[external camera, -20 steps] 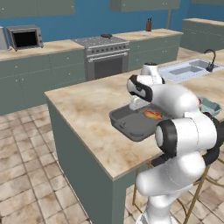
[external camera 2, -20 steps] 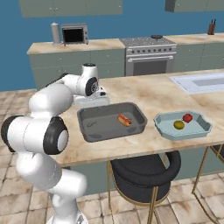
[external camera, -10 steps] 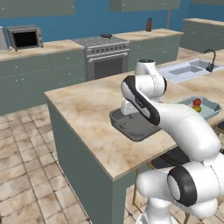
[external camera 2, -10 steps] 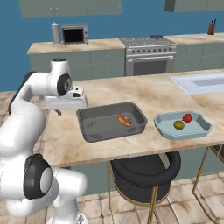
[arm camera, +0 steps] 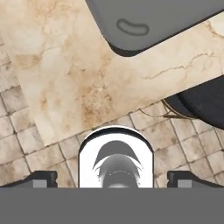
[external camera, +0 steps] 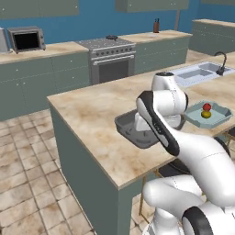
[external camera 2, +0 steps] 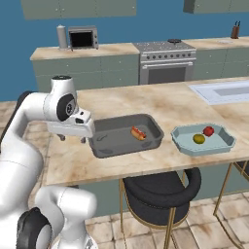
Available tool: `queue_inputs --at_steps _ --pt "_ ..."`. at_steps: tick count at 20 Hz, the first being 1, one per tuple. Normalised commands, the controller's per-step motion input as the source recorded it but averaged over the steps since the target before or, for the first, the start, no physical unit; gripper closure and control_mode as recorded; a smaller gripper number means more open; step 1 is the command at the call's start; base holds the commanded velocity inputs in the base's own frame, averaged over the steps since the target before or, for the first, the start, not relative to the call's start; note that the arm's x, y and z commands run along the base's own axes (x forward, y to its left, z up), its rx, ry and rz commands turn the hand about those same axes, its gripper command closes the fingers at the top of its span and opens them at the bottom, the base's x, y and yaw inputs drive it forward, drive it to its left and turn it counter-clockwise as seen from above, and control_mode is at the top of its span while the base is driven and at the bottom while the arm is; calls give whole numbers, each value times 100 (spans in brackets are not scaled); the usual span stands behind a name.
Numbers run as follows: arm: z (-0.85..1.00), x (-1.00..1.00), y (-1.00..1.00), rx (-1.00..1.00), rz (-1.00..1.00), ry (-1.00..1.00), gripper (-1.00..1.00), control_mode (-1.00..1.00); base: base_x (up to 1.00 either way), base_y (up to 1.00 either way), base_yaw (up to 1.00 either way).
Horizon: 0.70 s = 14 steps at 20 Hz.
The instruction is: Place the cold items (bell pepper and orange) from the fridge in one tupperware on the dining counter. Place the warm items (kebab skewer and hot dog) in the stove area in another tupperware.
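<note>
The gripper (external camera 2: pixel 71 138) hangs over the desk (external camera 2: pixel 146 102) at the left of the right base view, just beside the grey tub (external camera 2: pixel 124 134); its fingers (arm camera: pixel 43 177) stand released and hold nothing. The hot dog (external camera 2: pixel 138 133) lies in the tub; the pepper (external camera 2: pixel 208 131) and orange (external camera 2: pixel 198 139) sit in the blue tub (external camera 2: pixel 203 138). No skewer is visible. Judged next: reach into the grey tub for the hot dog, keeping the fingers spread until they straddle it.

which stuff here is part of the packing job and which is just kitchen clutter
Job: grey tupperware holding the hot dog; blue tupperware holding the bell pepper and orange; open gripper.
Clutter: toaster oven, stove, sink, stool.
</note>
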Motion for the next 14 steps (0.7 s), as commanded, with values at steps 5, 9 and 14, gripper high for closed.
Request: queue_inputs --at_steps 5,9,14 --pt "0 -13 3 0 0 -2 -100 -100 0 0 0" --pt "-1 -16 0 0 0 0 -100 100 -75 15 0" --pt "0 0 0 0 0 0 -100 100 -79 86 1"
